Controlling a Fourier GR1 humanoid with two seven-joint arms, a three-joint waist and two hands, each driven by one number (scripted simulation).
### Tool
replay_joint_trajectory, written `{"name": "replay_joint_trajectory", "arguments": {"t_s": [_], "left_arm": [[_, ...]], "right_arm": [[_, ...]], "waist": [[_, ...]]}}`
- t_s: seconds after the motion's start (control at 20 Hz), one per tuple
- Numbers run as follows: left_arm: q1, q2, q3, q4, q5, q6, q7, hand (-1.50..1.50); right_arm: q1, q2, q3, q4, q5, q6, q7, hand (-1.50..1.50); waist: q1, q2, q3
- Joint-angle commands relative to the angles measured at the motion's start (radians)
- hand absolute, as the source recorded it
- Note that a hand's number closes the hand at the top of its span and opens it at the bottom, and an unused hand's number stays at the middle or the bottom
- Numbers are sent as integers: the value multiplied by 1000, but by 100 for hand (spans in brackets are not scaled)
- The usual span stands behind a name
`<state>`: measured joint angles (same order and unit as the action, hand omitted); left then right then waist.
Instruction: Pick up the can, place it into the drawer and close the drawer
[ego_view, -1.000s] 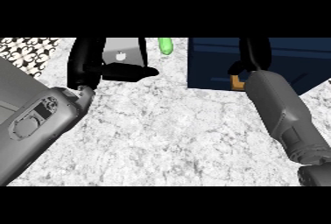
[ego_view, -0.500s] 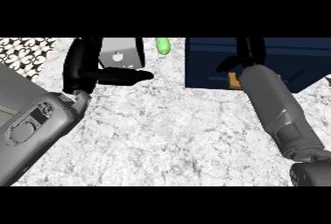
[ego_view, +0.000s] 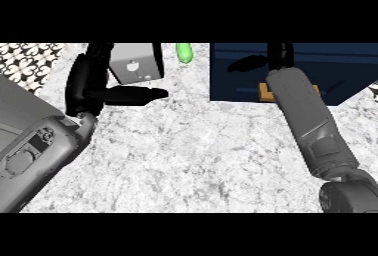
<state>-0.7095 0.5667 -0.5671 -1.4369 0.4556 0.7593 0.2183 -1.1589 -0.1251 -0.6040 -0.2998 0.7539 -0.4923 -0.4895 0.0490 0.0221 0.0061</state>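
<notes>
Head view, left hand (ego_view: 92, 87) fingers open beside grey box, right hand (ego_view: 277, 55) perhaps closed

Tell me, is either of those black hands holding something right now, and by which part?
The left hand holds nothing; its fingers stand straight beside a grey box. The right hand reaches over the dark blue drawer, mostly out of view; whether it holds anything cannot be told.

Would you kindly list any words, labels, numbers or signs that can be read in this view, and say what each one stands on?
No readable words or numbers anywhere.
Grey box beside the left hand: a small pale mark on its face, too blurred to read.
Left forearm panel: raised shapes only, no lettering.
Green object and dark blue drawer: no text visible.
</notes>
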Motion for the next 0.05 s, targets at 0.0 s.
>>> {"name": "replay_joint_trajectory", "arguments": {"t_s": [0.0], "left_arm": [[34,3,22,-39,-7,5,23,-150]], "right_arm": [[-39,-11,-52,-2,-81,57,-20,-150]], "waist": [[-3,-10,-5]]}}
